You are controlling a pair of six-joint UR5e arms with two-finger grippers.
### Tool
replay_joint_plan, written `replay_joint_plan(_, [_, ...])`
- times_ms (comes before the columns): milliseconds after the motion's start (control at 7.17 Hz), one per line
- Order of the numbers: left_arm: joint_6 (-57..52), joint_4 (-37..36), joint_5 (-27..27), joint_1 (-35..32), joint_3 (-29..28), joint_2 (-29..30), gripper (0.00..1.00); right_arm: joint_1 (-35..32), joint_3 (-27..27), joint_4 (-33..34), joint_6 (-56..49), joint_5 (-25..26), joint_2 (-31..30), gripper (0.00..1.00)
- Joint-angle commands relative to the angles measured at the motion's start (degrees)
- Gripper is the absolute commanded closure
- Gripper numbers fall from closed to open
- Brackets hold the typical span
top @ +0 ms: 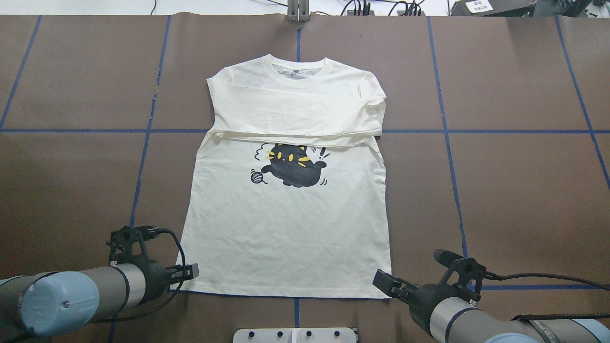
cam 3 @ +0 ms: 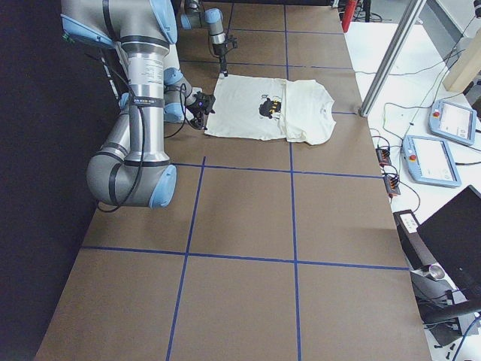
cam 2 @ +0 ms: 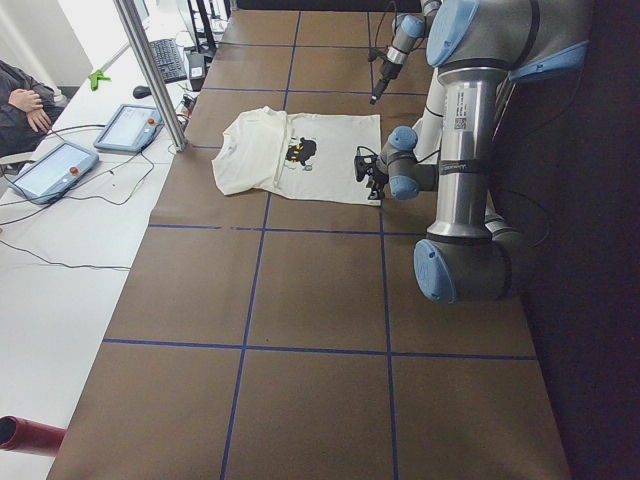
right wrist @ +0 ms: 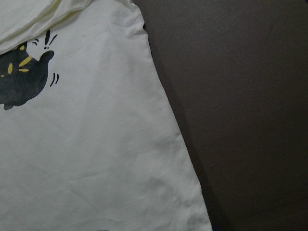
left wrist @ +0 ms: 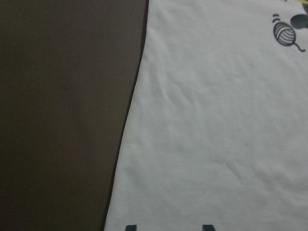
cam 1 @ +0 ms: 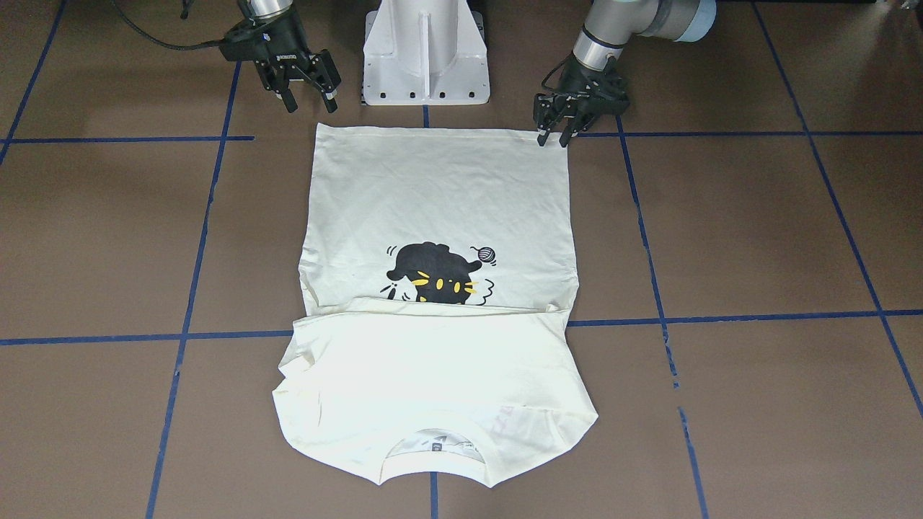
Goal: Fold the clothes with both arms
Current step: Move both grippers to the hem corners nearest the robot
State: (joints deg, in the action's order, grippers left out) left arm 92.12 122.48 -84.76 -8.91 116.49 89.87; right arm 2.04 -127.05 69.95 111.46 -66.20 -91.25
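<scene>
We find the cream T-shirt [top: 286, 228] flat on the tabletop [top: 500, 190], long axis running away from our base, hem nearest us, our left tool [cam 1: 552, 138] spread at 1 hem corner, our right tool [cam 1: 311, 107] spread just short of the other.

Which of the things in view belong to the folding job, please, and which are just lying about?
Part of the job:
- the cream cat-print T-shirt, partly folded
- the left gripper and the right gripper, both open near the hem corners

Just lying about:
- two teach pendants on the side bench
- a keyboard
</scene>
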Motion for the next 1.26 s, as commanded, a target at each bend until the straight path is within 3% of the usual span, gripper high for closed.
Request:
replay_joint_plan(0, [-0.10, -0.05, -0.14, 0.38, 0.75, -2.41, 0.47, 0.16, -0.04, -0.07, -0.01, 0.20, -0.15, 0.04])
replay_joint_plan(418, [-0.10, -2.15, -0.32, 0.82, 1.29, -2.60, 0.47, 0.16, -0.04, -0.07, -0.01, 0.11, -0.24, 0.04])
replay_joint_plan(1116, [-0.10, -2.25, -0.32, 1.53, 0.85, -2.24, 0.58, 0.07, -0.12, -0.07, -0.01, 0.20, -0.33, 0.04])
